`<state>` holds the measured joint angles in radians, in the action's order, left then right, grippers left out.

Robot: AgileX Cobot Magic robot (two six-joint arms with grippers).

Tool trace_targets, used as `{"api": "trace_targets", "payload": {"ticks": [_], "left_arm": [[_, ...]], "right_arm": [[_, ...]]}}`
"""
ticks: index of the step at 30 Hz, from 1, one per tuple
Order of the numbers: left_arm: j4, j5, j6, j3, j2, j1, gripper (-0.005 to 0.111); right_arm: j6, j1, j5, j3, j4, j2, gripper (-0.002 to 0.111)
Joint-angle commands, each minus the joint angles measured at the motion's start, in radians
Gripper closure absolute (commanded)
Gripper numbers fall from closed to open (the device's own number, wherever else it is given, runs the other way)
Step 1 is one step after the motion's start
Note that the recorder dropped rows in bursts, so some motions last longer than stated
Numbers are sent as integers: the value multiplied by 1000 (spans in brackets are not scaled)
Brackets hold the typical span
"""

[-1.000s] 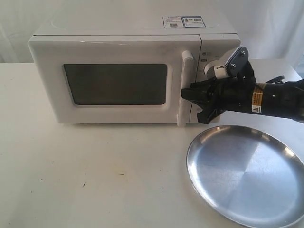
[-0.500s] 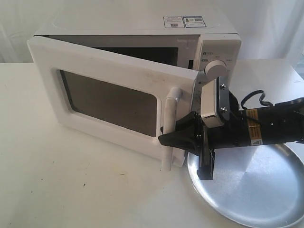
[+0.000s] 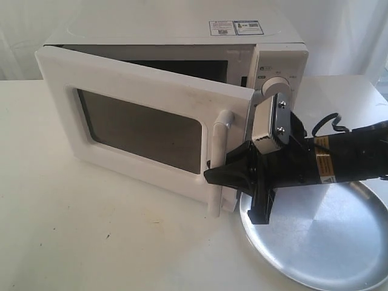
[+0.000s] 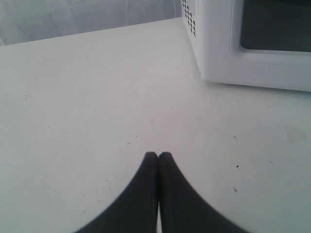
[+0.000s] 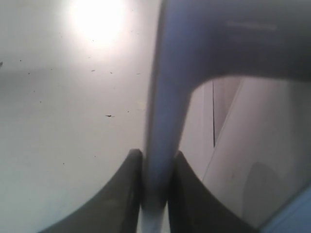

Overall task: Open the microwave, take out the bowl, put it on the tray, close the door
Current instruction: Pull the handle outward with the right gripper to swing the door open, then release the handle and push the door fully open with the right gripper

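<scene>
Opening step, door (image 3: 139, 91) ajar: right gripper (image 5: 156, 165) pinched tight on handle (image 3: 219, 139); next, pulling wider, then releasing.

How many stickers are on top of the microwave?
2. A white sticker and a blue sticker lie side by side atop the microwave, near its right end; the shallow angle could hide others.

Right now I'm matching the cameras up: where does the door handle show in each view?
Exterior view: the door handle, centre, just left of the tray, right gripper shut on it.
Left wrist view: not in it.
Right wrist view: blurred pale bar up the middle.
Shared landmark: the white table.
</scene>
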<state>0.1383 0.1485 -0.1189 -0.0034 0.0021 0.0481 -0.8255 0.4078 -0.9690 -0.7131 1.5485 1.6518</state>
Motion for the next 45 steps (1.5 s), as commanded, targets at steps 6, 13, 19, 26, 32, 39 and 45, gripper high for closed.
{"api": "trace_targets", "payload": {"ticks": [6,13,19,26,32,39,45], "left_arm": [[-3,0,-6,3,-2,-1,107],[-3,0,-6,3,-2,-1,107],[-3,0,-6,3,-2,-1,107],[-3,0,-6,3,-2,-1,107],[-3,0,-6,3,-2,-1,107],[-3,0,-6,3,-2,-1,107],[-3,0,-6,3,-2,-1,107]], "right_arm": [[-253,31,-164,16,196,-98,86],[-338,31,-148,16,196,-133,52],[-529,31,58,16,196,-195,53],[-641,31,158,43,196,-301,53],[-751,31,121,74,196,-429,72],[-756,31,118,74,196,-672,108],[-854,31,570,74,196,-801,108]]}}
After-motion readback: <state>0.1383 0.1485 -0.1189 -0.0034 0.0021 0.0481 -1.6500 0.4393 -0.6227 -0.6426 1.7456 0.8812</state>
